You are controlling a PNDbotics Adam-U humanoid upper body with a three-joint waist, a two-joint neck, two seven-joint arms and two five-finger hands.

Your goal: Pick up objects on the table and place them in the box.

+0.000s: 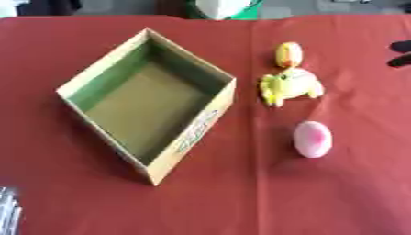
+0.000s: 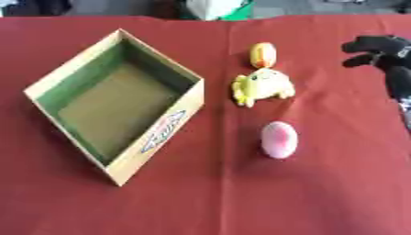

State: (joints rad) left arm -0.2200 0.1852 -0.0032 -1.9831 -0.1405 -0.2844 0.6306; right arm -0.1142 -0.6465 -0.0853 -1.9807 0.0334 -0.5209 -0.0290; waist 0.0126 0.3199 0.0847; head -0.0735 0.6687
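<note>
An open cardboard box (image 2: 189,106) sits turned like a diamond on the left half of the red table, with nothing inside it. To its right lie a small yellow and orange egg-shaped thing (image 2: 263,54), a yellow plush toy (image 2: 263,86) just below it, and a pink egg-shaped thing (image 2: 279,139) nearer the front. My right hand (image 2: 385,51), black, hovers at the right edge, level with the small yellow thing and well apart from it, fingers relaxed and holding nothing. A grey sliver of my left hand (image 1: 8,209) shows in the lower left corner.
The red cloth (image 2: 241,197) covers the whole table, with a crease running front to back near the middle. Beyond the far edge stands something white and green (image 2: 215,8). Bare cloth lies in front of the box and the pink thing.
</note>
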